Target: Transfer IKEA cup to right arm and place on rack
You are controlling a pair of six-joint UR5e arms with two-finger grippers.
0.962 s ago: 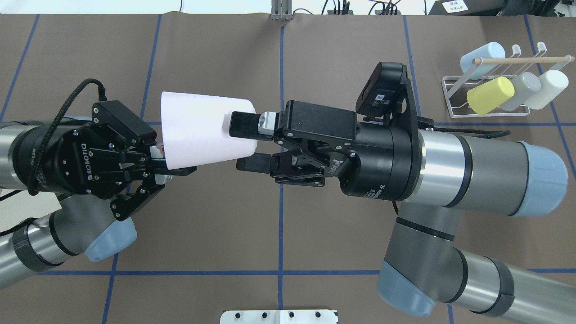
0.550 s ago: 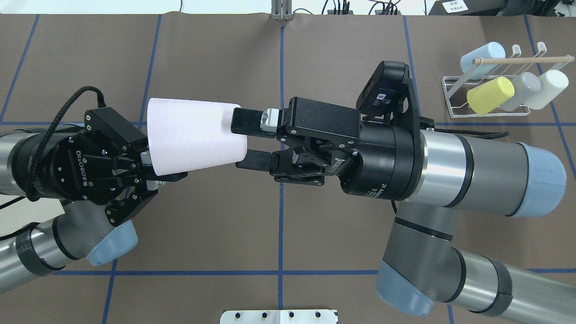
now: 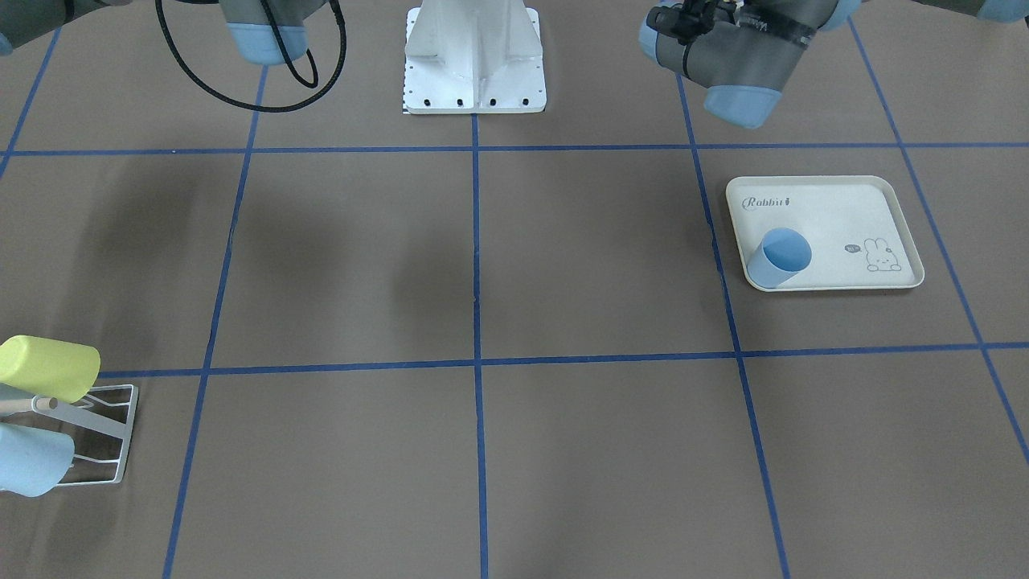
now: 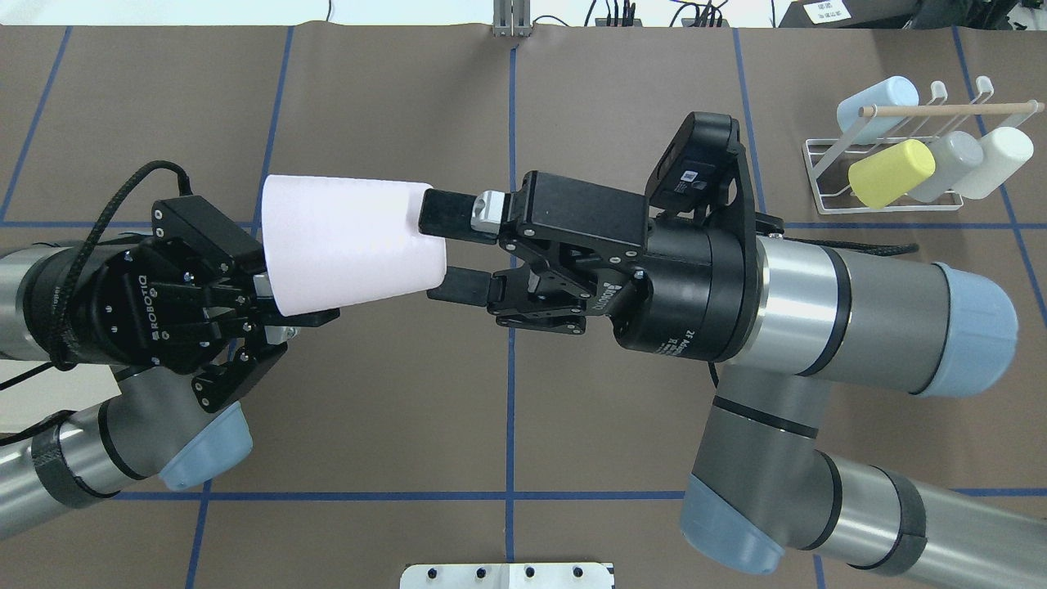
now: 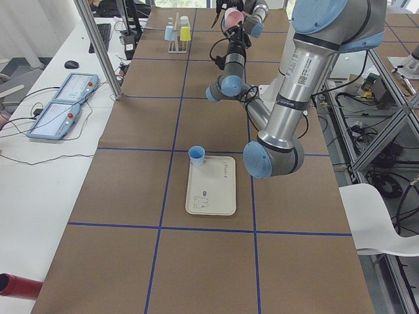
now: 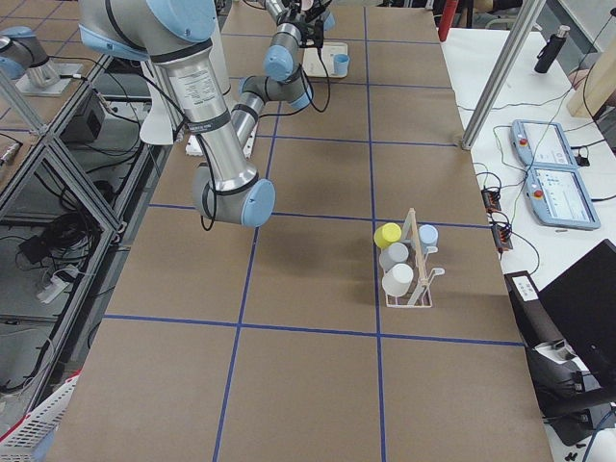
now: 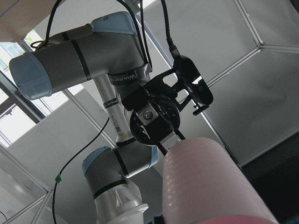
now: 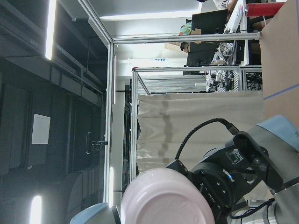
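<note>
Overhead exterior shows the hand-over: the left fingers (image 4: 315, 317) pinch the pink cup (image 4: 352, 241) by its rim, far from the rack (image 4: 953, 107), and the right fingers (image 4: 450, 214), spread at its bottom, probably should squeeze next.

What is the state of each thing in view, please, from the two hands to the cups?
pink cup: in the air on its side, wide end toward the left hand.
left hand: shut on the pink cup's rim.
right hand: open, fingers either side of the cup's narrow end.
rack: standing, four cups tilted on it.
blue cup: upright, open end up, on the tray.
</note>
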